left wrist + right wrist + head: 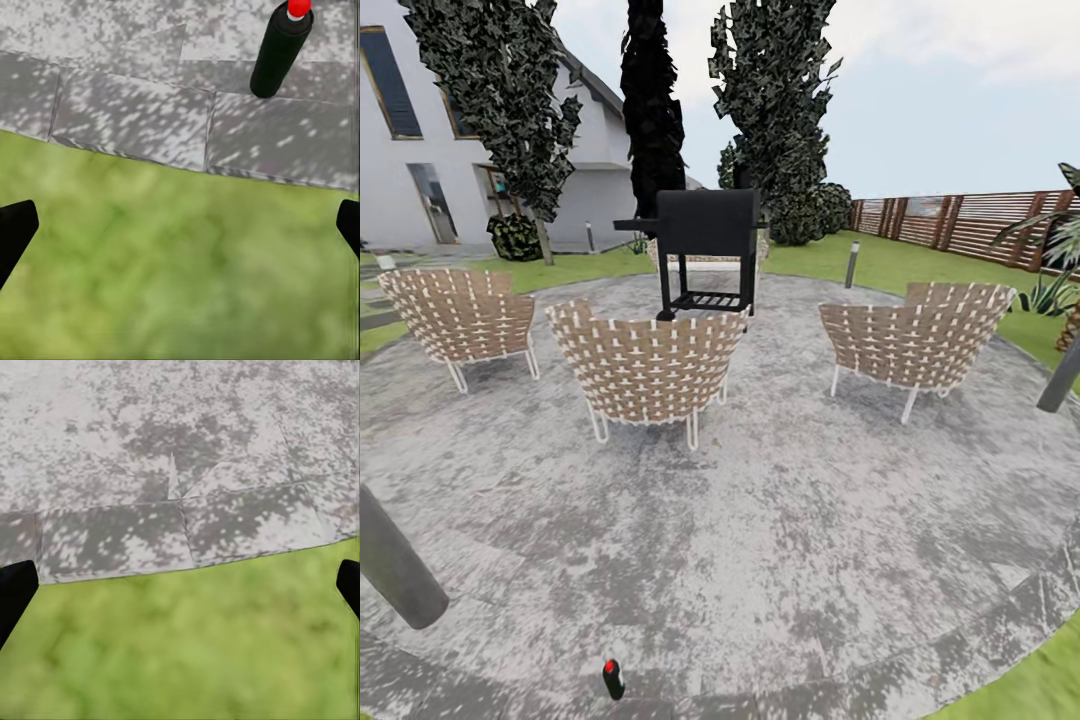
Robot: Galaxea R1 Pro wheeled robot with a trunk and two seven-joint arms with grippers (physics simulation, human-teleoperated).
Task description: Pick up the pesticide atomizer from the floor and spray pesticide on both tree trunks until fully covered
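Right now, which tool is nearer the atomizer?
Left. The atomizer stands on paving just past the open left tool; the open right tool faces the paving edge, no atomizer ahead.

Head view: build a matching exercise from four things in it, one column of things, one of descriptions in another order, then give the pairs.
Things:
1. pesticide atomizer
2. grill
3. woven chairs
4. fence

Descriptions:
A. brown horizontal slats, far right along the lawn
B. black, standing at the far side of the paved patch behind the middle chair
C. tan weave on white legs, set around the paving
D. black with a red top, on the paving at the near edge

Pairs: 1-D, 2-B, 3-C, 4-A
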